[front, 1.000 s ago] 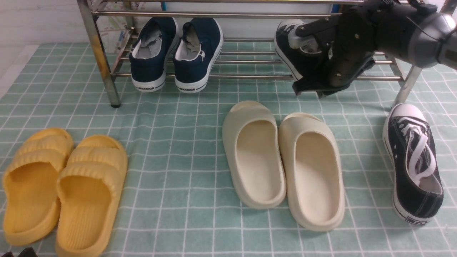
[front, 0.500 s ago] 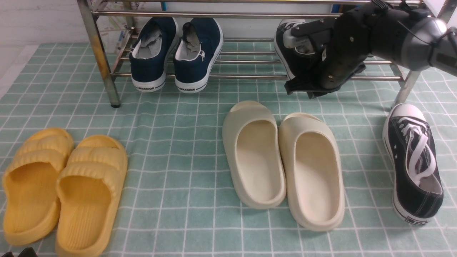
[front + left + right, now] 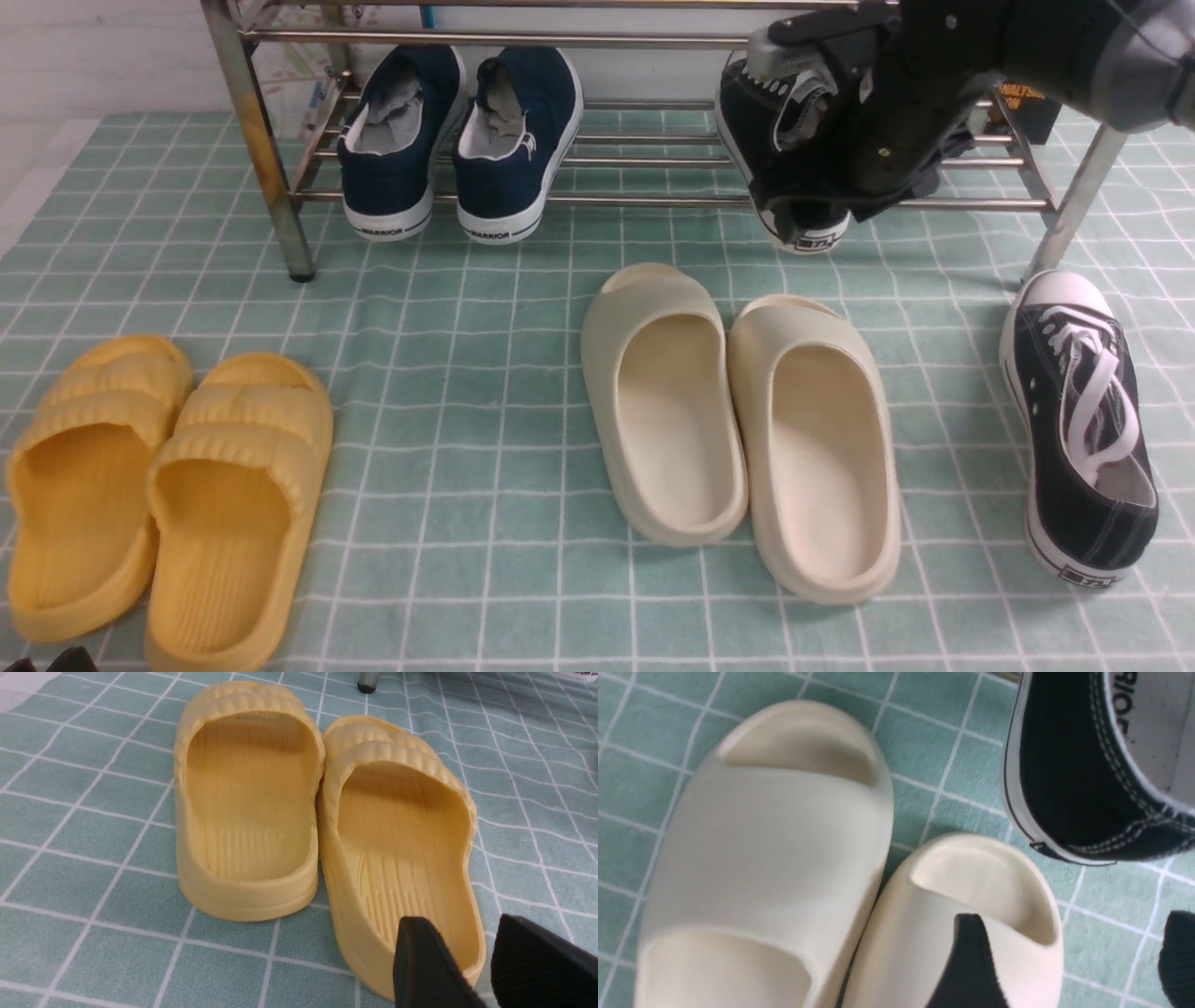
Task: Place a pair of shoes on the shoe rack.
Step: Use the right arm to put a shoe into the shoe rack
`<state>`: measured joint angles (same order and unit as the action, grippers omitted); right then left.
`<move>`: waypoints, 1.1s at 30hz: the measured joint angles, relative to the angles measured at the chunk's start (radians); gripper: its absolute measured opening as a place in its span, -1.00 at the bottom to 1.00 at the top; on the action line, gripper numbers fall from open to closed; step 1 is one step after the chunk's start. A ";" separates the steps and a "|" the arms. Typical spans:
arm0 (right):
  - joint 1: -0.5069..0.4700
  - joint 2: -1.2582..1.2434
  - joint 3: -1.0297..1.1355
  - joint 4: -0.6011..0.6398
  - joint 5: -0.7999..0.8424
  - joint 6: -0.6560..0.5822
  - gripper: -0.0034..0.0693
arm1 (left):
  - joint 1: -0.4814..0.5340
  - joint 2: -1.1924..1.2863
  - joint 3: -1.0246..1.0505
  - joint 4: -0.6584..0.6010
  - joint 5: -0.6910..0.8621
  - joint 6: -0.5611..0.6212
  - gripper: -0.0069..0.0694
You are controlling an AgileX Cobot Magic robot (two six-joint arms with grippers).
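Right end effector (image 3: 1071, 938): jaws wide apart, holding nothing. It hangs over the front edge of the shoe rack (image 3: 653, 200), right-hand part.

Sneaker one (image 3: 761, 159) sits on the lower shelf, toe in, heel overhanging the front bar. It is still between my open fingers.

Sneaker two (image 3: 1083, 439) is not racked. It lies on the green checked cloth (image 3: 448, 308), just in front of the rack's right front leg (image 3: 1074, 215).
- Direction from my right end effector: toward me and further right.
- Long axis: roughly front to back, toe at the rack, heel toward me.
- Right arm is much nearer, so I judge this its pick.

Left end effector (image 3: 460, 919): fingers slightly apart, empty, by the yellow slides (image 3: 252, 812), well away.

Text:
- "WARRIOR" on the heel strips of the navy slip-ons (image 3: 392, 159).
- Part of the same lettering on sneaker one's insole, right wrist view.
- Heel tabs on the black pair are too small to read.

Cream slides (image 3: 663, 401) lie between the arms; not mine to move.
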<state>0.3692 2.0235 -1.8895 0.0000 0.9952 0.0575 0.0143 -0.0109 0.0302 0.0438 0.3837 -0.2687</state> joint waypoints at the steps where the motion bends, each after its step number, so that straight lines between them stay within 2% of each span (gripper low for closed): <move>1: 0.000 -0.006 0.000 0.006 0.017 -0.008 0.56 | 0.000 0.000 0.000 0.000 0.000 0.000 -0.19; 7: 0.000 -0.061 0.000 0.014 0.121 -0.050 0.47 | 0.000 0.000 0.000 0.000 0.000 0.000 -0.19; 17: 0.000 -0.164 0.001 0.014 0.242 -0.064 0.12 | 0.000 0.000 0.000 0.000 0.000 0.000 -0.19; 24: 0.000 -0.281 0.131 0.016 0.221 -0.052 -0.22 | 0.000 0.000 0.000 0.000 0.000 0.000 -0.19; 28: 0.000 -0.384 0.293 0.033 0.163 -0.043 -0.56 | 0.000 0.000 0.000 0.000 0.000 0.000 -0.19; 33: 0.000 -0.407 0.370 0.036 0.081 -0.044 -0.91 | 0.000 0.000 0.000 0.000 0.000 0.000 -0.19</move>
<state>0.3692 1.6162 -1.5191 0.0358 1.0758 0.0134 0.0143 -0.0109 0.0302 0.0438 0.3837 -0.2687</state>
